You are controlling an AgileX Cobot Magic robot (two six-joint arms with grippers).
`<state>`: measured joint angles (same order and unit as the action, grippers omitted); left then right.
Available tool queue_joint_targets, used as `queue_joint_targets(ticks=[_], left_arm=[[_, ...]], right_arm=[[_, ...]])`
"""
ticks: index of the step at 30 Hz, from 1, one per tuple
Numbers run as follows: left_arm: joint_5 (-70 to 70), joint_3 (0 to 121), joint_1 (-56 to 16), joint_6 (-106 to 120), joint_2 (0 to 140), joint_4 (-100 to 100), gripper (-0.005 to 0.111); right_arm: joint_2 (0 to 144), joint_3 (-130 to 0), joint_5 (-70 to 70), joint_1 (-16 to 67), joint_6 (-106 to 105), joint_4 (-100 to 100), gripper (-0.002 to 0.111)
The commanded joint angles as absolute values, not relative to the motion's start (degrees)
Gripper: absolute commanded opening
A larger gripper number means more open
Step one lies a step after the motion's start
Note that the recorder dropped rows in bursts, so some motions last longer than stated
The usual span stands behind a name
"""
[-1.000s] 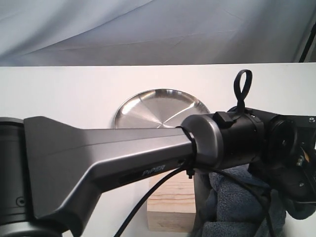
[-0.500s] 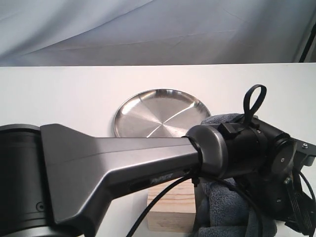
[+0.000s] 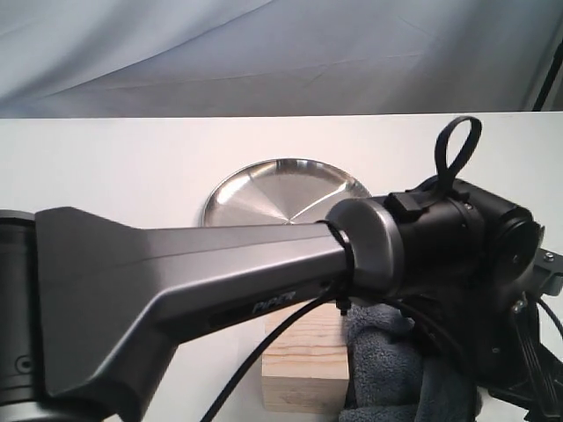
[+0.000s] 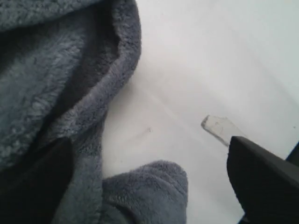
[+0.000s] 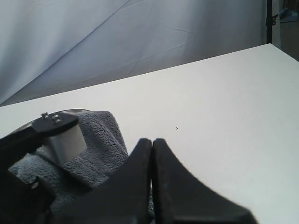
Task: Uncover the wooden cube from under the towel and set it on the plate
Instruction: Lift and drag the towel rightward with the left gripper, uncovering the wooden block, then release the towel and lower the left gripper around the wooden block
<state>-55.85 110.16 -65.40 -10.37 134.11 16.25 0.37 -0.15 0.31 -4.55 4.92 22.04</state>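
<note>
Exterior view, left to right: the left arm [image 3: 176,281] spans the frame from lower left, crossing in front of the plate [image 3: 273,193] at upper centre. The wooden cube [image 3: 303,369] sits bare at lower centre on the tabletop [image 3: 106,167], with the towel [image 3: 387,352] bunched just beside it at lower right. Uncovering appears complete; next comes a grasp on the cube. The left hand [image 4: 147,149] stands wide, cloth possibly draped over one finger. The right hand [image 5: 152,142] is pressed closed and empty. Arm and towel crowd the approach.

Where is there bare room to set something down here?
The round shiny steel plate is bare where visible; white table lies open left of it and behind it. Crowded: the pale wooden cube sits beside the dark blue-grey fleece towel, partly hidden by the left arm.
</note>
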Motion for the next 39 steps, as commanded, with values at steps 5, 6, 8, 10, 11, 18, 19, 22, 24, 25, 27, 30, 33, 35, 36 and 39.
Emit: queue_joint_targets(ticks=[5, 6, 8, 10, 11, 18, 19, 22, 24, 25, 27, 30, 33, 35, 36, 39], left_arm=[[-63.2, 111.6, -65.6, -3.2, 130.6, 15.7, 0.085], [-63.2, 111.6, -65.6, -2.6, 130.3, 15.7, 0.085], [-63.2, 111.6, -65.6, -2.1, 129.5, 15.8, 0.085], [-63.2, 111.6, -65.6, 0.0, 128.5, 15.8, 0.085], [-63.2, 111.6, -65.6, 1.0, 128.2, 15.6, 0.085], [-66.0, 111.6, -65.6, 7.5, 124.4, 15.4, 0.085], [-67.1, 111.6, -65.6, 9.3, 123.8, 15.4, 0.085], [-70.0, 111.6, -65.6, 11.2, 121.8, 13.3, 0.085], [-70.0, 111.6, -65.6, 11.2, 120.4, 10.7, 0.085], [-70.0, 111.6, -65.6, 11.2, 119.8, 8.7, 0.085], [-70.0, 111.5, -65.6, 11.1, 118.3, 5.3, 0.085], [-70.0, 111.5, -65.6, 11.5, 115.9, -0.4, 0.085], [-70.0, 111.5, -65.5, 11.6, 113.7, -6.9, 0.085], [-70.0, 111.5, -65.2, 11.6, 112.5, -9.9, 0.085], [-70.0, 111.5, -65.2, 11.9, 112.1, -10.7, 0.085], [-70.0, 111.5, -64.9, 16.0, 110.9, -11.1, 0.085]], right_arm=[[0.0, 0.0, 1.0, -4.5, 5.1, 22.3, 0.003], [0.0, 0.0, 1.0, -4.5, 5.1, 22.3, 0.003], [0.0, 0.0, 1.0, -4.5, 5.1, 22.3, 0.003], [0.0, 0.0, 1.0, -4.5, 5.1, 22.3, 0.003], [0.0, 0.0, 1.0, -4.5, 5.1, 22.3, 0.003], [0.0, 0.0, 1.0, -4.5, 5.1, 22.3, 0.003], [0.0, 0.0, 1.0, -4.5, 5.1, 22.3, 0.003], [0.0, 0.0, 1.0, -4.5, 5.1, 22.3, 0.003], [0.0, 0.0, 1.0, -4.5, 5.1, 22.3, 0.003], [0.0, 0.0, 1.0, -4.5, 5.1, 22.3, 0.003], [0.0, 0.0, 1.0, -4.5, 5.1, 22.3, 0.003], [0.0, 0.0, 1.0, -4.5, 5.1, 22.3, 0.003], [0.0, 0.0, 1.0, -4.5, 5.1, 22.3, 0.003], [0.0, 0.0, 1.0, -4.5, 5.1, 22.3, 0.003], [0.0, 0.0, 1.0, -4.5, 5.1, 22.3, 0.003], [0.0, 0.0, 1.0, -4.5, 5.1, 22.3, 0.003]])
